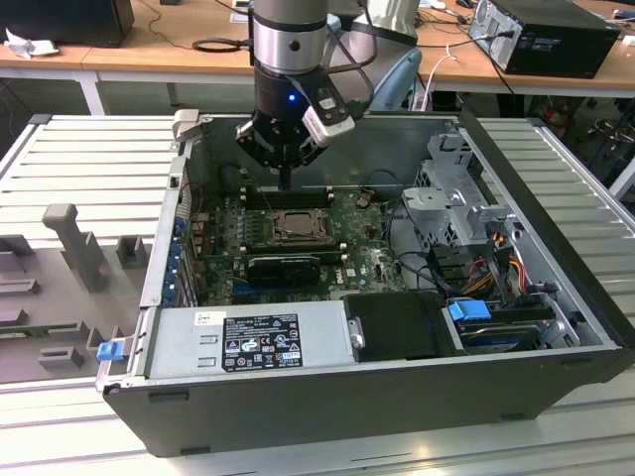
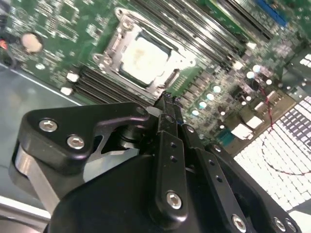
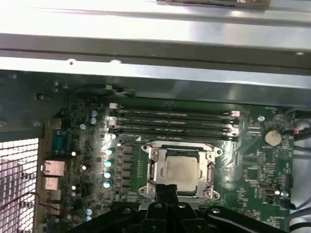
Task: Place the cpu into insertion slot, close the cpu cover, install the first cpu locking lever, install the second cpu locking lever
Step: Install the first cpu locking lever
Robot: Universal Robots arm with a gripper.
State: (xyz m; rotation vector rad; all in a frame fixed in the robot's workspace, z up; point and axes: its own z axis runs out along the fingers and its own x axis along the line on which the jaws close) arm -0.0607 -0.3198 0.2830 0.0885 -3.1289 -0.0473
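Black gripper (image 3: 167, 188) pinched together, empty, tip just beside cpu cover (image 3: 153, 167), cpu (image 3: 182, 168) inside

The tabletop (image 1: 89, 159) is a pale grey metal surface with long ribs. An open black computer case (image 1: 397, 407) lies on its side on the middle of it, with bare ribs showing at both ends. On the exterior view's left, beside the case, grey moulded fixtures (image 1: 45, 347) sit on the tabletop, among them a taller upright block (image 1: 74, 243).

Silver-and-black arm (image 1: 290, 50) with a blue light (image 1: 290, 97) — matte black gripper (image 2: 165, 101), silver screw heads (image 2: 174, 199) along its links.
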